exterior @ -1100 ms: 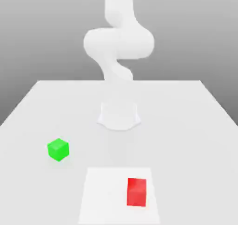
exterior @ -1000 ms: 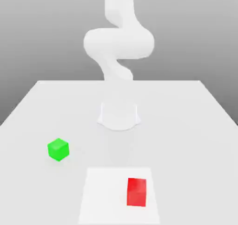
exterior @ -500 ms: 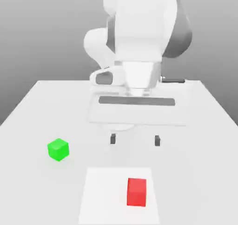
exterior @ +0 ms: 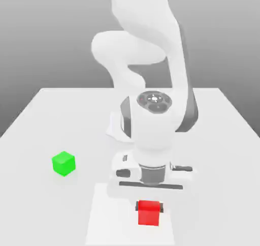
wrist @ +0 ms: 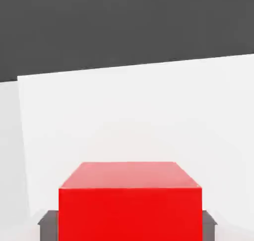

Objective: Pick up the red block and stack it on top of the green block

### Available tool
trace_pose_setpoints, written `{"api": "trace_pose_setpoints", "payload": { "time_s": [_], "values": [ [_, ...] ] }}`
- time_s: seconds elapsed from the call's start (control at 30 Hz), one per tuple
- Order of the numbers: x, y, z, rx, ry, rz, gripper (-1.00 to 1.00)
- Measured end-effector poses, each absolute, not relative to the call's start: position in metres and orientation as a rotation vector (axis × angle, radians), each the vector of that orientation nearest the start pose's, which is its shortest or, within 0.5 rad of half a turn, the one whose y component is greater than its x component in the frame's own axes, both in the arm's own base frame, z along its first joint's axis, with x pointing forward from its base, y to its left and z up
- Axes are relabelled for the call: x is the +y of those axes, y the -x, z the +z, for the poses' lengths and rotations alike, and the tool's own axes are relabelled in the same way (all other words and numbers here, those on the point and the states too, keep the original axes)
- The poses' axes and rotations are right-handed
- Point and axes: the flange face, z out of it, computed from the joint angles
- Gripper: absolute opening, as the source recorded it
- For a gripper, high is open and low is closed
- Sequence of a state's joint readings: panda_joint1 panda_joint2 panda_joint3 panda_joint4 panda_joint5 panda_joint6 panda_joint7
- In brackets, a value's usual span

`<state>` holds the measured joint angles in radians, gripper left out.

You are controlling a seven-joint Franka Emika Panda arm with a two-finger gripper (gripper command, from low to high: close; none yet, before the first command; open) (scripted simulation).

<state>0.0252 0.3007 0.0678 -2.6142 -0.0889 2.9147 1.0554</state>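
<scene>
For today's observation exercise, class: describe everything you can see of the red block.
The red block is a small, plain, matte bright red box, unmarked, slightly longer than wide. It lies flat on a paler square patch of the white table, well apart from the green block at the exterior view's left. The claw is down over its far end, one dark finger on each side. Whether they touch it cannot be told.

The red block (exterior: 149,212) lies low in the exterior frame, right of centre, on a mat (exterior: 101,219) on the bench (exterior: 223,138). The pincer (exterior: 149,206) straddles its rear end. The green block (exterior: 63,163) sits well apart at middle left, off the mat.
</scene>
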Motion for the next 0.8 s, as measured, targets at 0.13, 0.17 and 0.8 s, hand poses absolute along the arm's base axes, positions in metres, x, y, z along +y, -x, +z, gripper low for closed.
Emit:
{"api": "trace_pose_setpoints", "payload": {
  "time_s": [0.13,0.17,0.8],
  "values": [
    [0.047,-0.425,0.165,1.338,2.842,-0.001,-1.00],
    [0.047,-0.425,0.175,1.338,2.842,-0.001,-1.00],
    [-0.209,-0.226,0.226,2.774,1.465,0.001,-1.00]
  ]
}}
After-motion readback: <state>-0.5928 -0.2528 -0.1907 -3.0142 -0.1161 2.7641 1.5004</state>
